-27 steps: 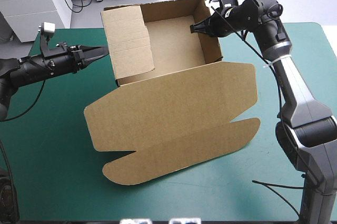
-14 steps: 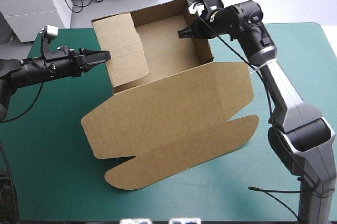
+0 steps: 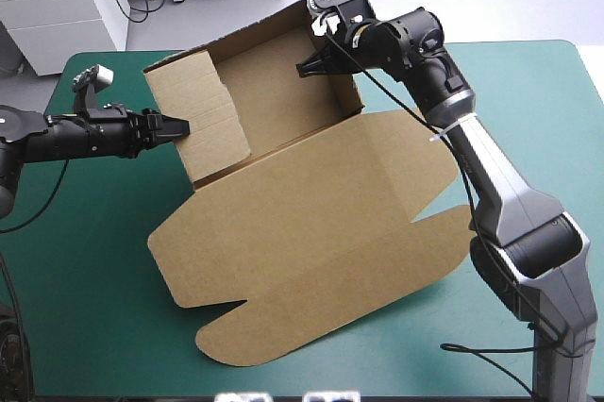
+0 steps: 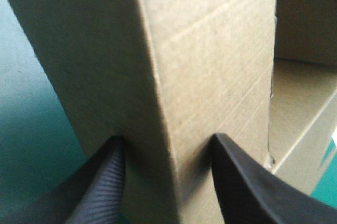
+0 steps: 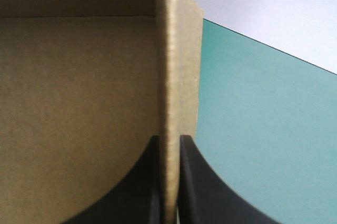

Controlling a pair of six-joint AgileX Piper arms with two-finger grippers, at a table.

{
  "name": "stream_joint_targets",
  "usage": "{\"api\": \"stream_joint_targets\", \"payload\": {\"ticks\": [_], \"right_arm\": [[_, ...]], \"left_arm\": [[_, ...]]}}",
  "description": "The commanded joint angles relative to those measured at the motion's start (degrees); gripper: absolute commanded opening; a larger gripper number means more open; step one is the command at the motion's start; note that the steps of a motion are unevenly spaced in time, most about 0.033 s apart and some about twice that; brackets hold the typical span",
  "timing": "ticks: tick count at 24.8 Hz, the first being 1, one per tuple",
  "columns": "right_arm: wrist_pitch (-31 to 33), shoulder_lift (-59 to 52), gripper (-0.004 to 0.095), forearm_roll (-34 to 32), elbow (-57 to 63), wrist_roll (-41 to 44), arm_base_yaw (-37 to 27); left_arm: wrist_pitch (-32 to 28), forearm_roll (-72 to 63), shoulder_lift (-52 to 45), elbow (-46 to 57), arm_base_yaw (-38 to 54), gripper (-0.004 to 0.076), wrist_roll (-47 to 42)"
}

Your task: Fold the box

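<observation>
the open brown cardboard box (image 3: 311,223) sat tilted toward the teal-green table cover's (image 3: 85,260) far side, lid flat. the right black-finned gripper (image 3: 302,69) pinched its right wall; the left gripper (image 3: 182,126) stood parted astride the left wall.

Can make out from above the tips of the left gripper (image 3: 181,126), dark against the box (image 3: 311,232) wall. Cannot separate the right gripper (image 3: 302,70) fingers there: too small, too dark. Close up, only blurred board between and ahead of the left fingers (image 4: 242,192), cut off at the bases, like the right fingers (image 5: 197,197). Beyond those, box sheared off on some sides.
</observation>
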Motion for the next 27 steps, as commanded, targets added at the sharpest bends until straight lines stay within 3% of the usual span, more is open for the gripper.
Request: {"api": "stream_joint_targets", "payload": {"ticks": [1,6,9,16,19,21,24,27], "right_arm": [[-5.27,-3.38,-0.0003,4.13,-1.74,1.73,0.93],[-4.76,-3.38,-0.0004,6.23,-2.38,1.6,1.04],[-4.75,-3.38,-0.0004,6.64,-2.47,1.28,1.04],[-4.89,-3.38,-0.0004,6.46,-2.47,1.28,1.04],[-6.45,-3.38,-0.0004,6.02,-2.47,1.42,1.04],[-7.11,-3.38,-0.0004,6.13,-2.47,1.66,1.04],[-7.56,-3.38,-0.0004,6.68,-2.47,2.47,1.04],[-7.45,-3.38,-0.0004,8.31,-2.47,2.47,1.04]], "left_arm": [[-6.12,-1.7,-2.19,-1.69,-1.99,0.0355,-0.97],[-14.0,3.05,-2.0,-1.69,-5.34,0.0352,-2.99],[-14.89,2.93,-1.85,-1.69,-5.39,0.0352,-3.12],[-14.43,2.44,-1.83,-1.69,-5.28,0.0352,-3.5],[-9.54,1.56,-1.83,-1.69,-5.28,0.0359,-2.05],[-6.37,1.56,-1.83,-1.69,-5.28,0.0403,-2.17],[-3.46,1.56,-1.83,-1.69,-5.28,0.0615,-2.17],[-4.26,0.11,-1.83,-1.69,-5.28,0.0643,-2.17]]}}
